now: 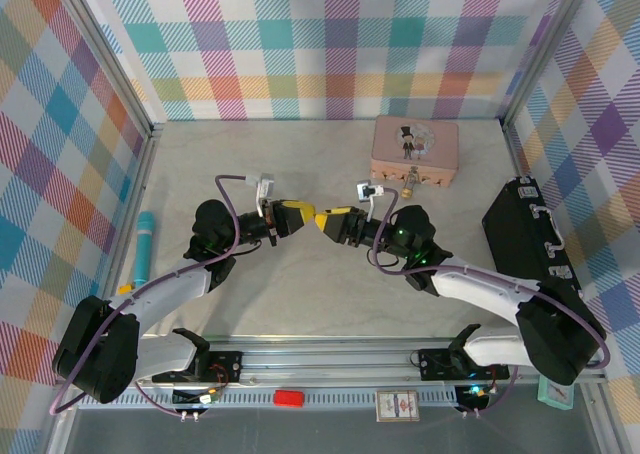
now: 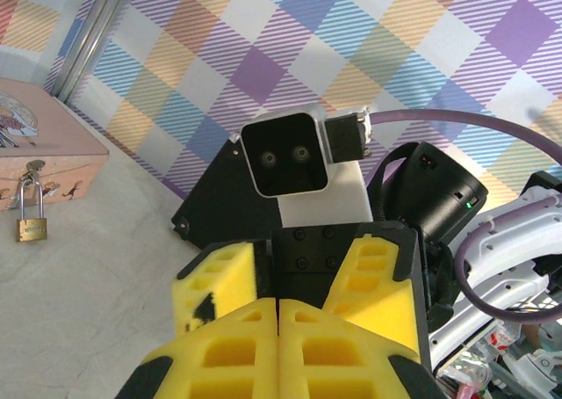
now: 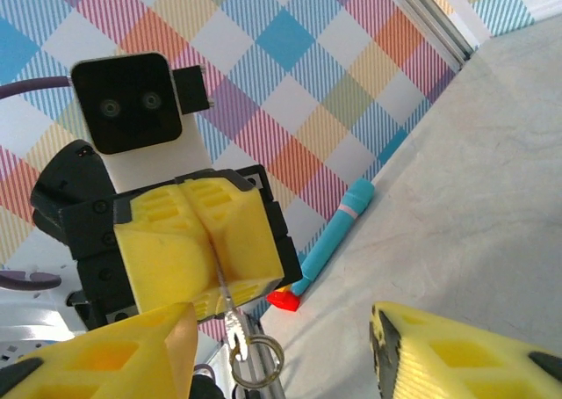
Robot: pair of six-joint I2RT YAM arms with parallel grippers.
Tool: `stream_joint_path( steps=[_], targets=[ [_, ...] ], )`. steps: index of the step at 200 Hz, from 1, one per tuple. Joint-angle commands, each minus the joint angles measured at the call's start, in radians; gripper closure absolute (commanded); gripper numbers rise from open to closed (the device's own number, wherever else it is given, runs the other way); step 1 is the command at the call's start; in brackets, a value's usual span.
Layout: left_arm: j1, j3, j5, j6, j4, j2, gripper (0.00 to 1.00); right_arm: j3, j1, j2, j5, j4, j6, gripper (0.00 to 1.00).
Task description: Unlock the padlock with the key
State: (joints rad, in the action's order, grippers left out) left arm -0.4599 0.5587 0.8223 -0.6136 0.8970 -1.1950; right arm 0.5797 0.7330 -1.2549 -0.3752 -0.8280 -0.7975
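Note:
The small brass padlock lies against the front of the pink tin, its silver shackle reaching up to the tin's latch; from above, the padlock is just beyond both arms. My left gripper is shut on the thin grey key, which sticks out from between its yellow fingers with a wire ring on its end. My right gripper faces it tip to tip, open, with its fingers either side of the key and not touching it.
A teal cylinder lies at the left wall. A black case stands along the right side. The pink tin sits at the back right. A small red block rests on the front rail.

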Motion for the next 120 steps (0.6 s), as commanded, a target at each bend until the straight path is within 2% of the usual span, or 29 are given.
stream_joint_path(
  steps=[1,64,120],
  targets=[
    [0.01,0.001,0.013,0.008,0.042,0.012,1.0,0.019,0.001,0.016,-0.014,-0.01,0.021,0.51],
    [0.009,0.004,0.01,0.019,0.022,0.017,1.0,0.023,0.002,-0.001,-0.05,-0.044,0.014,0.61],
    [0.009,0.004,0.011,0.018,0.023,0.012,1.0,0.04,0.006,-0.024,-0.08,-0.058,0.005,0.62]
  ],
)
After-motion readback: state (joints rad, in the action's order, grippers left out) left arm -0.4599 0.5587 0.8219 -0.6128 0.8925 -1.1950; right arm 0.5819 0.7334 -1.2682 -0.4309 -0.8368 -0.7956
